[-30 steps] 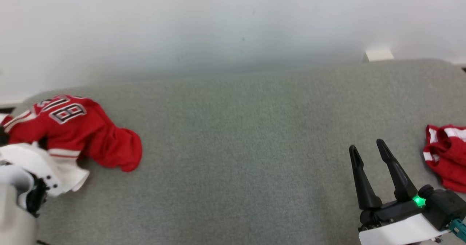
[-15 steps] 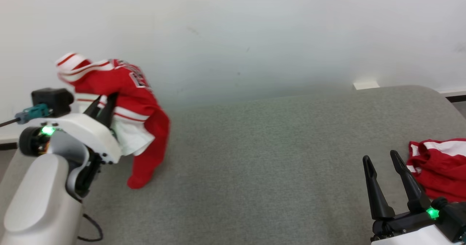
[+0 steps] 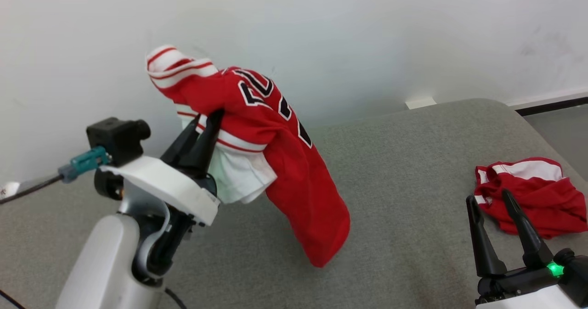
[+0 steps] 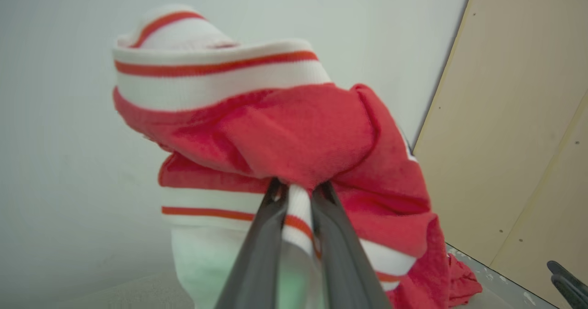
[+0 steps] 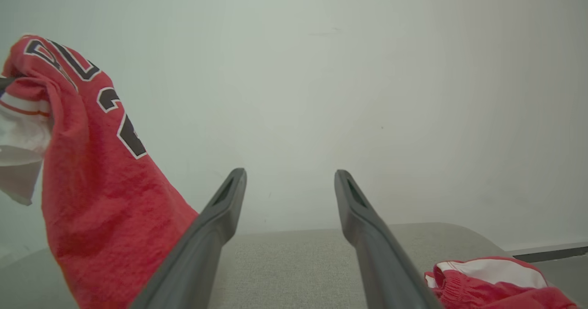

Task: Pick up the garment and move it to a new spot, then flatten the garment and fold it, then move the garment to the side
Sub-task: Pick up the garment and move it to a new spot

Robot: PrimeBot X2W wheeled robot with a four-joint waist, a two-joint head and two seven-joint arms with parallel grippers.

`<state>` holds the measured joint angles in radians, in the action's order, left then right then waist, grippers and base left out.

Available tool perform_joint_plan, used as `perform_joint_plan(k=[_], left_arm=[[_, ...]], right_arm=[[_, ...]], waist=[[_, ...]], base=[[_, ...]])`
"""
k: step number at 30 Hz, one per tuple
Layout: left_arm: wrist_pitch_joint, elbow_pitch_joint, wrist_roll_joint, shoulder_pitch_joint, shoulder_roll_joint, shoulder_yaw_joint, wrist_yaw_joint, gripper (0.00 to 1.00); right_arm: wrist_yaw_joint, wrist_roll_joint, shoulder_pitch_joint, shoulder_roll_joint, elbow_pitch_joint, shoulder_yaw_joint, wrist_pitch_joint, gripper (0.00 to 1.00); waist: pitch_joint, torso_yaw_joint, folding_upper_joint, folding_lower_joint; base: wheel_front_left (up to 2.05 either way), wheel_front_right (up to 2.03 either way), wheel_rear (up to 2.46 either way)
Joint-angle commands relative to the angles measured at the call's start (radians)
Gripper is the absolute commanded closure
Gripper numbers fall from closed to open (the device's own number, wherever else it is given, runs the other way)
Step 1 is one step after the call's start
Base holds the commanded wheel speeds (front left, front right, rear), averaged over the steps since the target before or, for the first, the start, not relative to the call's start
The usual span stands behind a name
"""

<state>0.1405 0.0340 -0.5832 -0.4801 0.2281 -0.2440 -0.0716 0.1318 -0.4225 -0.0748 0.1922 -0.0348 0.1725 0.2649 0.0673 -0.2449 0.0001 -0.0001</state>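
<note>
Red-and-white knit jersey (image 3: 285,171), soft and limp, droops from the pinching left gripper (image 3: 210,118); the spread right gripper (image 3: 488,196) should take its hem.

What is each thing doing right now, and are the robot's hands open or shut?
red jersey: up in the air, hanging bunched from the left gripper.
left gripper: shut on the red jersey.
right gripper: open, holding nothing.
small red garment: lying crumpled on the grey surface.
</note>
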Motion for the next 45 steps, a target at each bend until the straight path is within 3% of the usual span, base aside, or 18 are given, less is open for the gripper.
perform_joint_plan(k=[1,11,15,16,17,18,19,26,31,39,45], left_arm=[[-0.008,0.005,-0.004,0.029,0.001,0.002,0.004,1.0],[-0.157,0.233,0.052,0.294,-0.007,-0.007,0.059,1.0],[-0.217,0.359,0.053,0.326,-0.029,-0.019,0.049,1.0],[-0.229,0.387,0.06,0.326,-0.029,-0.027,0.045,0.91],[-0.242,0.414,0.068,0.319,-0.029,-0.037,0.043,0.69],[-0.255,0.437,0.077,0.312,-0.032,-0.042,0.042,0.25],[-0.262,0.46,0.082,0.304,-0.035,-0.046,0.039,0.0],[-0.333,0.527,0.062,0.28,-0.043,-0.029,0.03,0.0],[-0.373,0.484,0.081,0.308,-0.027,-0.01,0.061,0.0],[-0.406,0.31,0.12,0.378,-0.005,0.047,0.092,0.0],[-0.404,0.097,0.229,0.493,-0.077,0.164,0.09,0.0]], right_arm=[[-0.002,-0.002,0.014,0.007,0.0,-0.002,-0.001,0.0],[-0.002,-0.007,0.02,0.016,-0.019,0.01,-0.002,0.0],[-0.002,-0.007,0.018,0.02,-0.03,0.014,-0.002,0.0],[-0.002,-0.008,0.015,0.022,-0.034,0.019,-0.001,0.0],[-0.002,-0.01,0.011,0.023,-0.037,0.021,-0.002,0.0],[-0.002,-0.012,0.009,0.023,-0.039,0.023,-0.002,0.0],[-0.002,-0.011,0.007,0.023,-0.042,0.027,-0.002,0.0],[-0.002,-0.015,0.011,0.021,-0.052,0.035,-0.002,0.0],[-0.002,-0.015,0.023,0.012,-0.042,0.033,-0.002,0.0],[-0.002,-0.009,0.037,-0.003,-0.041,0.042,-0.002,0.0],[-0.002,-0.007,0.055,-0.009,-0.045,0.036,-0.002,0.0]], waist=[[-0.004,-0.007,-0.0001,0.0001],[-0.02,-0.022,-0.0001,0.0001],[-0.017,0.004,-0.0001,0.0001],[-0.016,0.009,-0.0001,0.0001],[-0.015,0.016,-0.0001,0.0001],[-0.013,0.023,-0.0001,0.0001],[-0.012,0.03,-0.0001,0.0001],[-0.005,0.064,-0.0001,0.0001],[-0.004,0.083,-0.0001,0.0001],[-0.002,0.102,-0.0001,0.0001],[-0.002,0.105,-0.0001,0.0001]], base=[[0.0,0.0,0.0],[0.0,0.0,0.0],[0.0,0.0,0.0],[0.0,0.0,0.0],[0.0,0.0,0.0],[0.0,0.0,0.0],[0.0,0.0,0.0],[0.0,0.0,0.0],[0.0,0.0,0.0],[0.0,0.0,0.0],[0.0,0.0,0.0]])
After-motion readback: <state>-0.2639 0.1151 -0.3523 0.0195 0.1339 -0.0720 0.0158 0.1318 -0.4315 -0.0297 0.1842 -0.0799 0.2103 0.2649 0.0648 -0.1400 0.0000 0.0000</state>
